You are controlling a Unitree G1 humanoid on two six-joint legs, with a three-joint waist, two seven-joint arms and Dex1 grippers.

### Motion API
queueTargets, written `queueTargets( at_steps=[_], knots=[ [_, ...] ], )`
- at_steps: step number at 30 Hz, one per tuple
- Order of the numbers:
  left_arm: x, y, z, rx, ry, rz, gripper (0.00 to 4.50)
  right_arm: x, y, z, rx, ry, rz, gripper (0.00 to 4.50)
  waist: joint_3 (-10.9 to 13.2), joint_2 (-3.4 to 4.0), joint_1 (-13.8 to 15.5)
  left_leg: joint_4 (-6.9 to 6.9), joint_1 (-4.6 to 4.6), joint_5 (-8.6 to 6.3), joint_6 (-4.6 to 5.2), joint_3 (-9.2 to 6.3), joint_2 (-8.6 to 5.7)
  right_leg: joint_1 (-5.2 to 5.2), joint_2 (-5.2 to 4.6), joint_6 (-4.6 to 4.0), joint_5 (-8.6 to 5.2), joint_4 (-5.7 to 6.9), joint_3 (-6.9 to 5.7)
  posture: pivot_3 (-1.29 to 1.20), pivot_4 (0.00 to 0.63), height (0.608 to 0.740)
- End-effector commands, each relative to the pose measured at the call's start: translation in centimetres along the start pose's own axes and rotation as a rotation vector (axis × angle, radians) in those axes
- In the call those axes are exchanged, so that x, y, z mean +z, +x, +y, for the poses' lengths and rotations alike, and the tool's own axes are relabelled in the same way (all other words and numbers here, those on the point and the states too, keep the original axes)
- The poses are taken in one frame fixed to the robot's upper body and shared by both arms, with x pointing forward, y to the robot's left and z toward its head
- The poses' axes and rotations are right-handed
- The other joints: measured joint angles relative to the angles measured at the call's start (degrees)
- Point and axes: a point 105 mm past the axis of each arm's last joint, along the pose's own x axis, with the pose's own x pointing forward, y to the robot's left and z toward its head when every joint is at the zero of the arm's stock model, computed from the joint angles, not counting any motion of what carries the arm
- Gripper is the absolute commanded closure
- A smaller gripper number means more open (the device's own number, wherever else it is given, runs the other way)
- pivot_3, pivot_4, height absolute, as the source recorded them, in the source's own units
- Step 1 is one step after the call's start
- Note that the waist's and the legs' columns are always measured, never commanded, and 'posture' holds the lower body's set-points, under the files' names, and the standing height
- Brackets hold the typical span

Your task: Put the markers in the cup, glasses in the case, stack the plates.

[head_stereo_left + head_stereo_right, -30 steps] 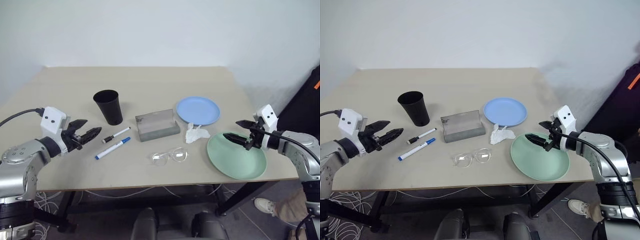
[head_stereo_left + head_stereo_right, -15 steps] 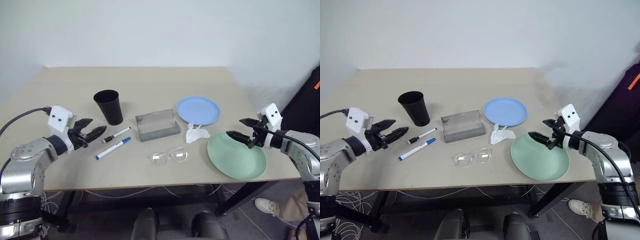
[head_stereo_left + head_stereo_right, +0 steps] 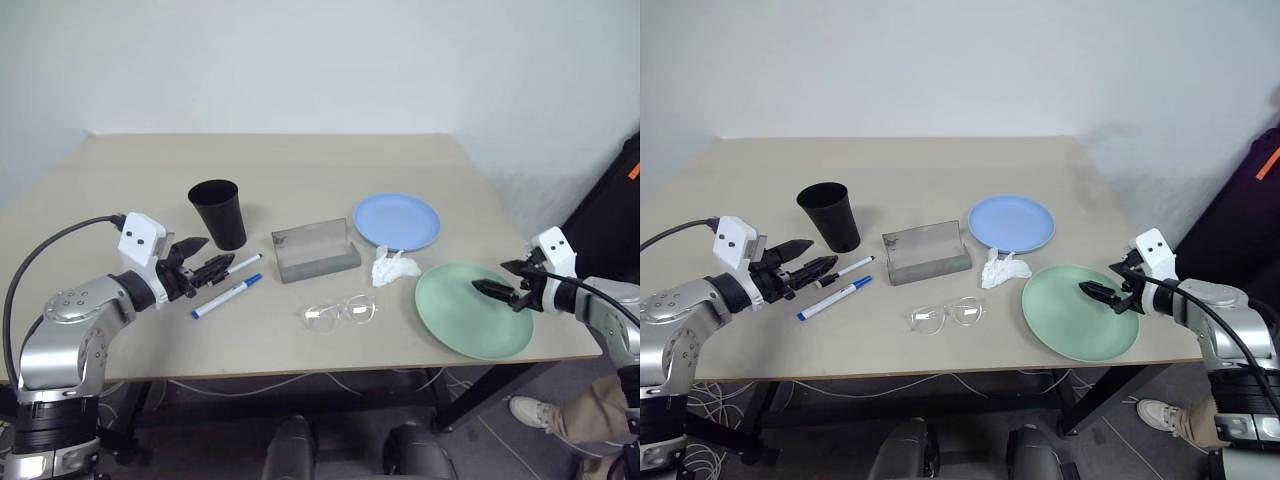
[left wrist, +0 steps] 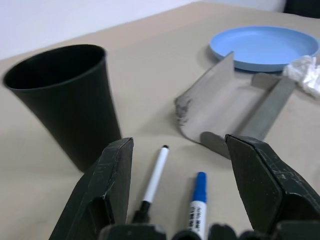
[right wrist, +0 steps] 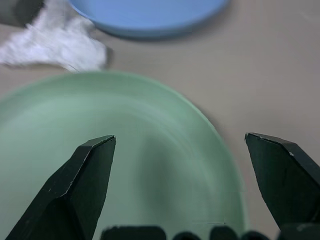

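Two markers lie side by side left of centre, one black-capped [image 3: 234, 268] and one blue-capped [image 3: 228, 296]. The black cup [image 3: 219, 213] stands upright just behind them. My left gripper [image 3: 214, 258] is open right at the black-capped marker's cap end, and both markers [image 4: 155, 175] show between its fingers. The grey case [image 3: 314, 251] sits mid-table with its lid up. The clear glasses [image 3: 340, 312] lie in front of it. The light blue plate [image 3: 396, 221] is behind the mint green plate [image 3: 462, 312]. My right gripper [image 3: 489, 276] hangs open over the green plate's right part.
A crumpled white tissue [image 3: 393, 267] lies between the case and the plates. The green plate sits close to the table's front right edge [image 3: 560, 352]. A person's shoe [image 3: 530, 410] is on the floor beyond that corner. Cables lie under the table.
My left gripper has moved right, up to the markers' cap ends. My right gripper has moved right and down across the green plate. Both stayed open.
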Motion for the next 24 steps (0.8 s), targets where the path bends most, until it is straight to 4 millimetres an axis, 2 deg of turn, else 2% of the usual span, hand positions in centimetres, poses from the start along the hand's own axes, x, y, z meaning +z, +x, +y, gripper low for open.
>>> queueTargets(
  at_steps=[1, 7, 8, 11, 18, 21, 24],
  knots=[
    [1.6, 0.0, -0.9, -0.050, 0.034, -0.055, 1.44, 0.0, -1.2, -1.4, -0.059, 0.018, -0.007, 0.00, 0.0, 0.01, 0.0, 0.02, 0.00, 0.00, 0.00, 0.00, 0.00, -0.01, 0.00, 0.00, 0.00, 0.01, 0.00, 0.00, 0.000, 0.649],
    [1.3, 0.1, -1.3, -0.069, 0.025, -0.054, 1.44, -1.5, -1.4, -1.7, -0.079, 0.109, 0.015, 0.00, 0.0, 0.04, 0.0, 0.12, 0.01, 0.01, 0.01, 0.00, 0.01, 0.00, 0.00, 0.01, 0.00, 0.08, 0.01, 0.00, 0.000, 0.649],
    [1.3, 0.1, -1.3, -0.070, 0.024, -0.053, 1.41, -1.6, -1.4, -1.8, -0.084, 0.125, 0.014, 0.18, 0.0, 0.04, 0.0, 0.13, 0.01, 0.01, 0.01, -0.01, 0.01, 0.01, 0.00, 0.01, 0.00, 0.08, 0.01, 0.00, 0.000, 0.649],
    [1.1, 0.1, -1.4, -0.069, 0.020, -0.049, 1.39, -1.5, -1.3, -2.0, -0.099, 0.204, -0.015, 0.92, 0.0, 0.04, 0.0, 0.17, 0.01, 0.01, 0.01, -0.02, 0.01, 0.02, 0.00, 0.01, 0.00, 0.08, 0.01, 0.00, 0.000, 0.649],
    [0.8, 0.1, -1.4, -0.067, 0.014, -0.043, 1.39, -1.5, -0.9, -2.3, -0.118, 0.406, -0.037, 3.42, 0.0, 0.04, 0.0, 0.20, 0.01, 0.01, 0.01, -0.03, 0.01, 0.04, 0.01, 0.01, 0.00, 0.09, 0.02, 0.00, 0.000, 0.649],
    [0.7, 0.1, -1.5, -0.064, 0.012, -0.044, 1.39, -0.7, -0.5, -2.9, -0.136, 0.579, -0.089, 4.48, 0.0, 0.05, -0.1, 0.20, 0.01, 0.01, 0.02, -0.03, 0.01, 0.04, 0.01, 0.01, 0.01, 0.09, 0.02, 0.00, 0.000, 0.649],
    [0.6, 0.2, -1.5, -0.061, 0.011, -0.045, 1.39, 0.8, -0.1, -3.5, -0.137, 0.743, -0.168, 4.48, 0.0, 0.06, -0.3, 0.23, 0.02, 0.01, 0.02, -0.05, 0.01, -0.05, 0.04, 0.00, 0.01, 0.09, 0.02, 0.00, 0.000, 0.649]
  ],
)
